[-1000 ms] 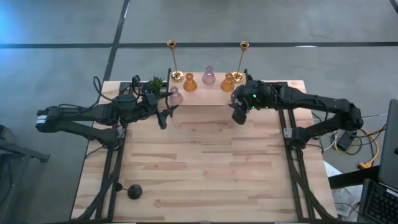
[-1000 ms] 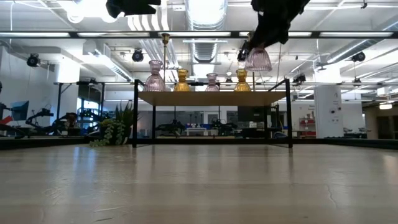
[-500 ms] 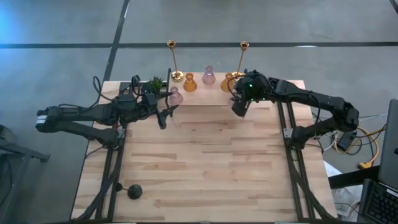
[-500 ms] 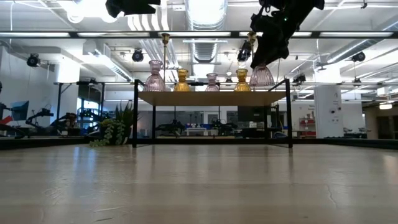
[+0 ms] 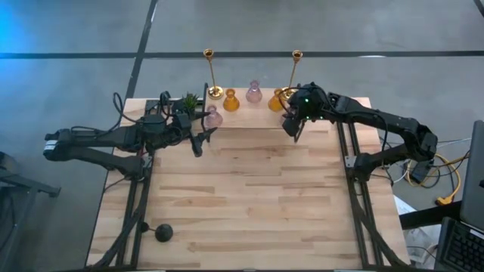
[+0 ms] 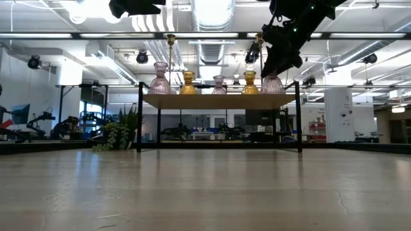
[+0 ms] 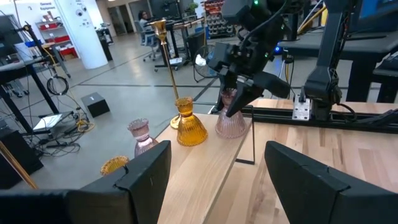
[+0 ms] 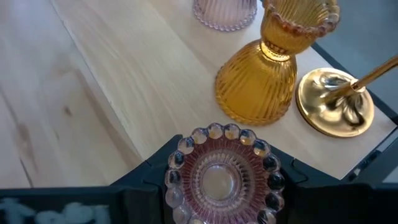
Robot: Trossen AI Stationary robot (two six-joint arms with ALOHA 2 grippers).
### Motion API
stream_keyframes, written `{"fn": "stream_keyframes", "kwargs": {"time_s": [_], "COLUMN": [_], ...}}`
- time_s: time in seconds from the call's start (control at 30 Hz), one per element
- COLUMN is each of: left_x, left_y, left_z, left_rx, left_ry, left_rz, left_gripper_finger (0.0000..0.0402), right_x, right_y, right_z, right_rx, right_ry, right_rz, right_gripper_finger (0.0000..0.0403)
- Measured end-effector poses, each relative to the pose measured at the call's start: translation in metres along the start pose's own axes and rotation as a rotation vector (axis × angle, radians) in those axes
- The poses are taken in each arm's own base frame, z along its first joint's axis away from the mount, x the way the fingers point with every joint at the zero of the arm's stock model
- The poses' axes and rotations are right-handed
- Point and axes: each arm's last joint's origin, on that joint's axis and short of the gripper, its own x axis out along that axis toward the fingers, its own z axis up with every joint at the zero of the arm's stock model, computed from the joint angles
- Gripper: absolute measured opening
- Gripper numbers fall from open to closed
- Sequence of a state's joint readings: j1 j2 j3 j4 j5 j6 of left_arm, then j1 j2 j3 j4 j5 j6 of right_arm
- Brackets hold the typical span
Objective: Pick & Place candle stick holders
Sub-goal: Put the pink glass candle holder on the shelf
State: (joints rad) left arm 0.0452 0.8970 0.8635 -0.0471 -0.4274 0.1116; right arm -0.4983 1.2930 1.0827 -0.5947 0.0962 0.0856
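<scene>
The high view looks straight down on the whole wooden table and both arms from well above. The low view sits at tabletop height, facing level across the boards toward the raised shelf and the room beyond. The left wrist view faces across the shelf toward the right arm's end, from some way off. The right wrist view looks steeply down, very near, onto a pink glass holder. All 4 views share the shelf end where that holder stands beside an amber glass holder.
</scene>
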Motion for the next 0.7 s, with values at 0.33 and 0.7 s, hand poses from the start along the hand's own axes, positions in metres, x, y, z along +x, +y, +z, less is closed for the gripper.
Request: {"fn": "stream_keyframes", "kwargs": {"time_s": [0.33,0.7], "left_x": [0.0000,0.0000], "left_y": [0.0000,-0.0002], "left_z": [0.0000,-0.0012], "left_rx": [0.000,-0.001], "left_ry": [0.000,0.012], "left_rz": [0.000,-0.002], "left_gripper_finger": [0.0263,0.0263], "right_x": [-0.0035,-0.0045], "right_y": [-0.0018,-0.0041], "right_z": [-0.0011,-0.0026], "right_rx": [0.021,0.046], "right_ry": [0.010,0.018], "right_rz": [-0.042,-0.068], "right_gripper_finger": [0.0143,0.0143]}}
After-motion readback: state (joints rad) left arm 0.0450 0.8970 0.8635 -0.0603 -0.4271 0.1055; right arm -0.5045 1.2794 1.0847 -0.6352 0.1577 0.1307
